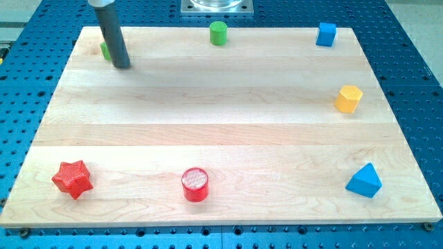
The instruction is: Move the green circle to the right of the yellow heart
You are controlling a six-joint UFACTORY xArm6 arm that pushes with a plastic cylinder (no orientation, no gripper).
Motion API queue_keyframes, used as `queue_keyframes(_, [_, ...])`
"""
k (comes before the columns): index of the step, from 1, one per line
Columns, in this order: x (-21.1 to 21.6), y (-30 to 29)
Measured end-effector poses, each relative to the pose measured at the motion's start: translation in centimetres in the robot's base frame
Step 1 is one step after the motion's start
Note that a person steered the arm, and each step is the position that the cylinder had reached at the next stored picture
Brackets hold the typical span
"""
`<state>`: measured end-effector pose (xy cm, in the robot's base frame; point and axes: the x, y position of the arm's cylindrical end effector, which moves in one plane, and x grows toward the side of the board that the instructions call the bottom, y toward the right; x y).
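My arm has no claw to open or shut, only a rod, and my tip (124, 66) sits at the top left of the table (221, 117), just beside a half-hidden green block (104, 50), so I think the green circle (219, 32) at the top middle waits untouched, well apart from the yellow block (349, 98).

The pale wooden board (221, 131) shows lengthwise grain in joined planks, with a smooth, matt finish. Around it lies a blue metal table (408, 41), satiny and perforated with rows of holes. The dark grey rod (113, 34) looks smooth with a dull sheen, and my tip (122, 66) is equally dark. The red star block (73, 179) and red cylinder block (195, 185) look like matt plastic with finely ridged tops. The green cylinder block (219, 32) looks plain and matt.
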<state>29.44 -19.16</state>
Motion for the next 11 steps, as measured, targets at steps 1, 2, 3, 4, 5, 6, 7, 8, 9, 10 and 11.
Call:
queue_keyframes(1, [0.2,5.2])
queue_keyframes(2, [-0.4,15.9])
queue_keyframes(3, [-4.3,22.5])
queue_keyframes(4, [-8.7,21.7])
queue_keyframes(5, [-8.1,13.0])
queue_keyframes(6, [-7.7,9.5])
queue_keyframes(7, [-8.6,12.2])
queue_keyframes(8, [-8.6,12.5])
queue_keyframes(9, [-8.6,12.9])
queue_keyframes(10, [-8.6,13.1])
queue_keyframes(11, [-8.6,13.1])
